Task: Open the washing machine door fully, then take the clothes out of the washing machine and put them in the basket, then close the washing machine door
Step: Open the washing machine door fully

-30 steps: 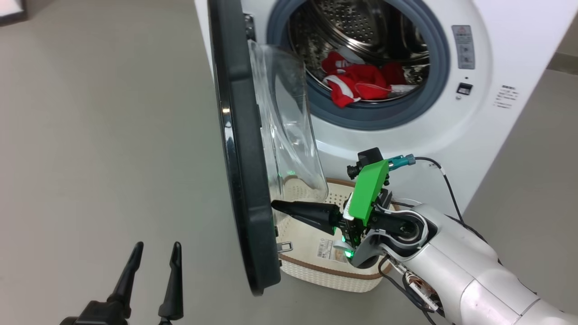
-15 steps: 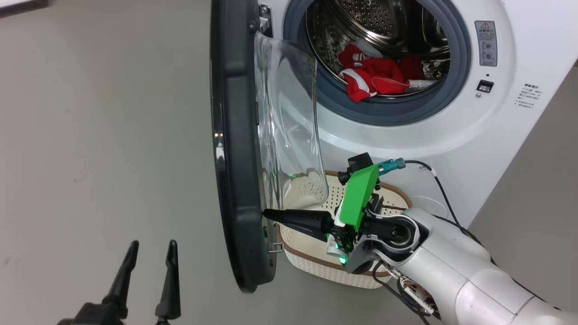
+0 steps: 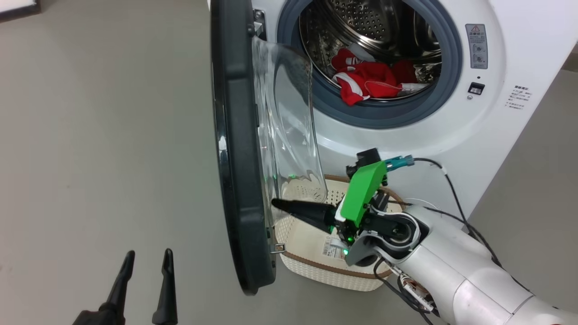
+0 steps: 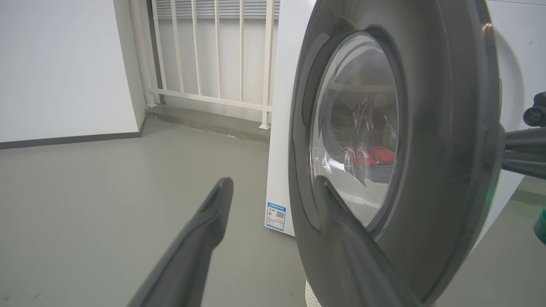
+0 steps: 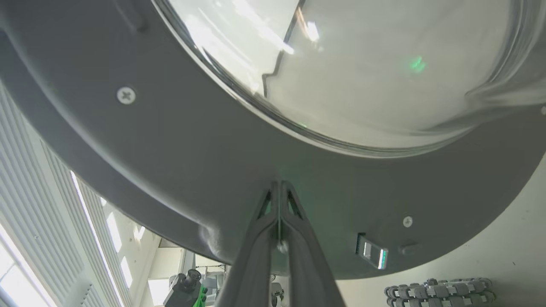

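- Washing machine (image 3: pixel 406 144): white front-loader standing on the grey floor (image 3: pixel 99 135). Its top and right side are cut off by the edge of the head view.
- Washing machine door (image 3: pixel 237 158): swung out from the left side of the opening and seen nearly edge-on. Its top is cut off. The clear glass bowl (image 3: pixel 289 126) bulges towards the machine.
- Door latch (image 3: pixel 276 247): a small metal hook on the inner rim near the door's lower edge.
- Clothes (image 3: pixel 365 83): a red heap with white trim. It lies low in the steel drum (image 3: pixel 361 22), just behind the grey rubber ring (image 3: pixel 375 119). I cannot tell how many pieces there are.
- Basket (image 3: pixel 311 259): on the floor at the foot of the machine, below the glass bowl.
  - Its left end is hidden behind the door and shows partly through the glass.
  - Its right end is covered by the right wrist.
  - Its paper label (image 3: pixel 334 247) is too small to read.
- Right gripper (image 3: pixel 275 204): over the basket's left end, pointing at the door.
  - The fingers are pressed together with nothing between them.
  - The tips are at the door's grey inner rim below the glass, and they appear to touch it.
- Left gripper (image 3: pixel 149 252): well above bare floor, on the door's outer side and apart from it.
  - The fingers are spread and hold nothing.
  - Its body is cut off at the bottom edge.
- Blue label (image 4: pixel 276 216): low on the machine's front panel, its print illegible.
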